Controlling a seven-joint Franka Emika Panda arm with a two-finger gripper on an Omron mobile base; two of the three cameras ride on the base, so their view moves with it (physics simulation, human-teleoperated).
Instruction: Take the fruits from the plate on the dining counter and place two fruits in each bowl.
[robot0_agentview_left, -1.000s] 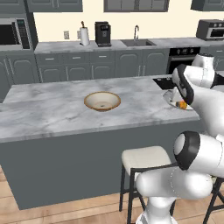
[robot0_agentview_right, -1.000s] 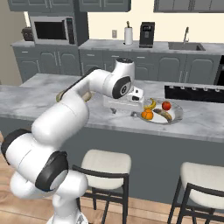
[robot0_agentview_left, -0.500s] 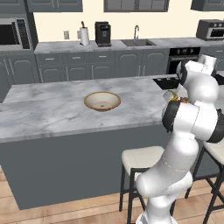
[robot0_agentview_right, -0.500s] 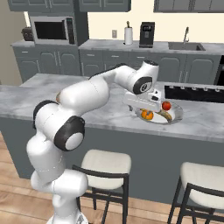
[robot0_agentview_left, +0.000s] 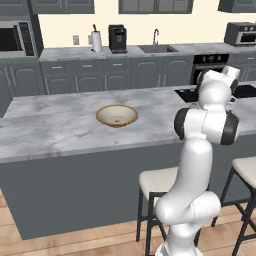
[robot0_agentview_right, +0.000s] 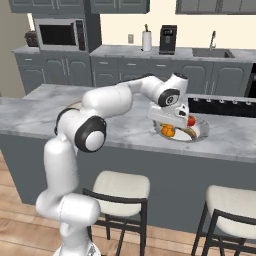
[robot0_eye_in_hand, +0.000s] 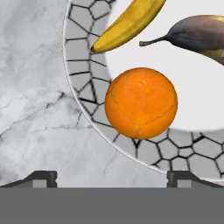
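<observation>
Fruit sits on the plate (robot0_eye_in_hand: 87, 78) on the marble tabletop (robot0_agentview_right: 120, 132): an orange (robot0_eye_in_hand: 141, 103) overlaps the grey cracked-pattern rim and white centre, a yellow banana (robot0_eye_in_hand: 127, 24) lies beyond it, and a dark brownish stemmed fruit (robot0_eye_in_hand: 197, 33) lies beside the banana. The tool (robot0_eye_in_hand: 112, 177) hangs just over the orange with its jaws spread wide, holding nothing. One tan bowl (robot0_agentview_left: 116, 115) rests on the tabletop, well apart from the plate.
</observation>
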